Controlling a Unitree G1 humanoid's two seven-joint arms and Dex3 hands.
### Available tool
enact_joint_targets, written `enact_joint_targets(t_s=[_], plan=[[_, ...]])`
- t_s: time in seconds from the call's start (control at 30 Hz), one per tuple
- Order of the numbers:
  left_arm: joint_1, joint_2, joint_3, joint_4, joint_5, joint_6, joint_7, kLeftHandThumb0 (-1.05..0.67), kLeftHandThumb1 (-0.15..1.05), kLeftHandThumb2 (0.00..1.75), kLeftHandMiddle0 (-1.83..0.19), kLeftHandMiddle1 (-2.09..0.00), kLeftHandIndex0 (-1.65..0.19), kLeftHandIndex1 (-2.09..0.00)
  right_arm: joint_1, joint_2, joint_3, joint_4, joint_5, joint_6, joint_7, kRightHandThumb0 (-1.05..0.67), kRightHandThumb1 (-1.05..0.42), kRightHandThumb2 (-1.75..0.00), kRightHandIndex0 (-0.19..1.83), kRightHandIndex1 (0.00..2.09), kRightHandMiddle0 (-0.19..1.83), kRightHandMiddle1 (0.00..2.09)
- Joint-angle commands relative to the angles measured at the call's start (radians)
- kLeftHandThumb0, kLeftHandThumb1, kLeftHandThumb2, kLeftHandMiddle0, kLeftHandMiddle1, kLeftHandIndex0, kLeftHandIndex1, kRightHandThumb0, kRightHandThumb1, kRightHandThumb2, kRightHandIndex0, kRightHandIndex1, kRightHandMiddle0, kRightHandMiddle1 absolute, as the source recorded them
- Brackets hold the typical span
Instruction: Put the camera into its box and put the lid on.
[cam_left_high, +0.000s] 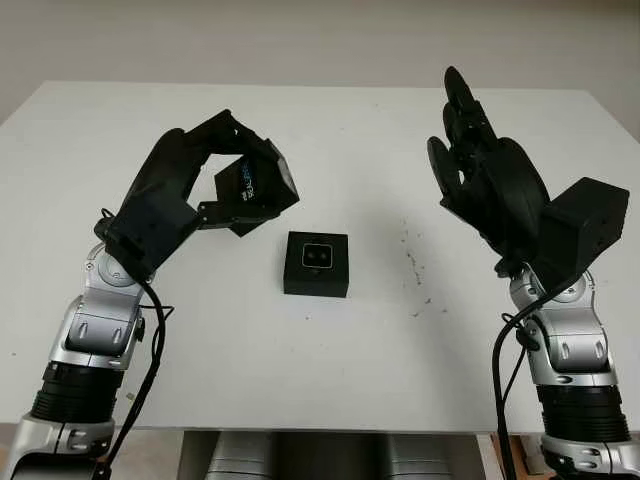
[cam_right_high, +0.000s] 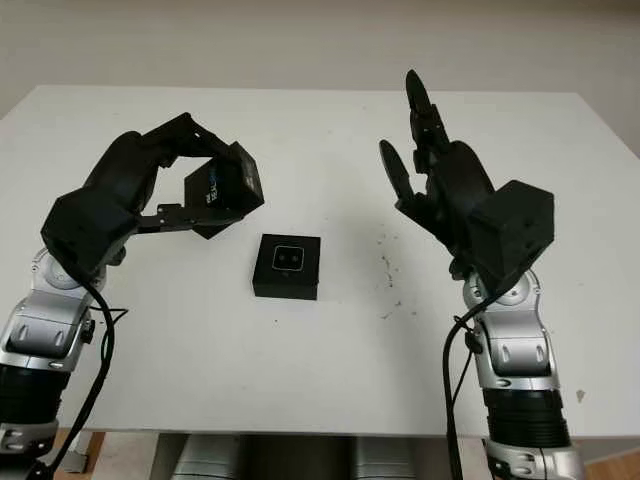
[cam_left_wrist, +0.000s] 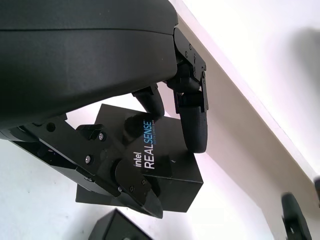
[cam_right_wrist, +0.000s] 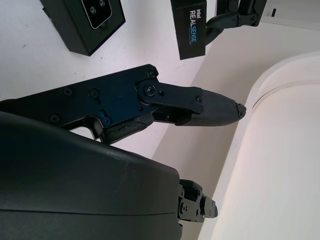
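— So, what sits in the small black square cardboard box (cam_left_high: 317, 264) at the middle of the white worktop (cam_left_high: 330, 370)?

— The camera (cam_left_high: 318, 256), a flat dark unit with two round lenses facing up, bedded in the box's top opening. The box stands uncovered.

— And the lid?

— The black square lid printed "Intel RealSense" (cam_left_high: 255, 184) is off the box, held up in the air by the left hand (cam_left_high: 215, 170), whose fingers (cam_left_wrist: 192, 125) clamp around its edges. It is tilted, its printed face turned partly toward the head camera, and it hangs above the worktop up and to the left of the box, apart from it.

— The other hand?

— The right hand (cam_left_high: 480, 170) is raised over the right part of the worktop, well apart from the box, empty and open, palm facing the middle.

— Anything else on the surface?

— A scatter of small dark specks (cam_left_high: 415, 265) just right of the box.
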Motion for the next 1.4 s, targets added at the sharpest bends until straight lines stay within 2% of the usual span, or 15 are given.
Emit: enact_joint_targets(t_s=[0.0, 0.23, 0.33, 0.53, 0.67, 1.1, 1.37], plan=[[0.0, 0.012, -0.014, -0.008, 0.001, -0.019, -0.022, -0.09, 0.95, 0.06, -0.47, -1.35, -0.39, -1.38, -0.002, 0.008, -0.004, 0.0, 0.011, -0.018, 0.003, -0.7, -1.05, -0.56, -0.17, 0.05, -0.11, 0.01], [0.009, 0.0, -0.065, -0.004, 0.039, -0.044, -0.065, -0.1, 0.93, 0.05, -0.47, -1.36, -0.39, -1.41, -0.002, 0.021, -0.003, 0.003, 0.029, -0.02, 0.002, -0.71, -1.05, -0.55, -0.18, 0.05, -0.12, 0.0], [0.016, -0.009, -0.098, 0.0, 0.056, -0.048, -0.08, -0.07, 0.93, 0.05, -0.49, -1.29, -0.4, -1.36, 0.0, 0.025, -0.001, -0.001, 0.027, -0.011, -0.003, -0.69, -1.05, -0.56, -0.18, 0.05, -0.11, 0.01], [0.007, -0.021, -0.146, 0.042, 0.107, -0.096, -0.066, -0.09, 0.93, 0.05, -0.43, -1.47, -0.37, -1.45, 0.005, 0.036, 0.001, -0.012, 0.026, 0.004, -0.011, -0.69, -1.05, -0.56, -0.18, 0.05, -0.11, 0.0], [-0.003, -0.031, -0.167, 0.056, 0.145, -0.109, -0.055, -0.1, 0.93, 0.05, -0.43, -1.52, -0.36, -1.48, 0.009, 0.037, 0.001, -0.013, 0.031, 0.001, -0.006, -0.7, -1.05, -0.57, -0.19, 0.05, -0.12, 0.0], [-0.052, -0.071, -0.186, 0.069, 0.19, -0.078, -0.05, -0.05, 0.92, 0.05, -0.4, -1.43, -0.36, -1.44, 0.018, 0.04, 0.011, -0.017, 0.003, -0.004, -0.02, -0.71, -1.05, -0.53, -0.17, 0.05, -0.11, 0.02], [-0.075, -0.086, -0.197, 0.087, 0.191, -0.108, -0.049, -0.03, 0.91, 0.05, -0.45, -1.35, -0.36, -1.44, 0.02, 0.055, 0.013, -0.019, 0.007, -0.003, -0.035, -0.71, -1.05, -0.52, -0.17, 0.05, -0.1, 0.02]])
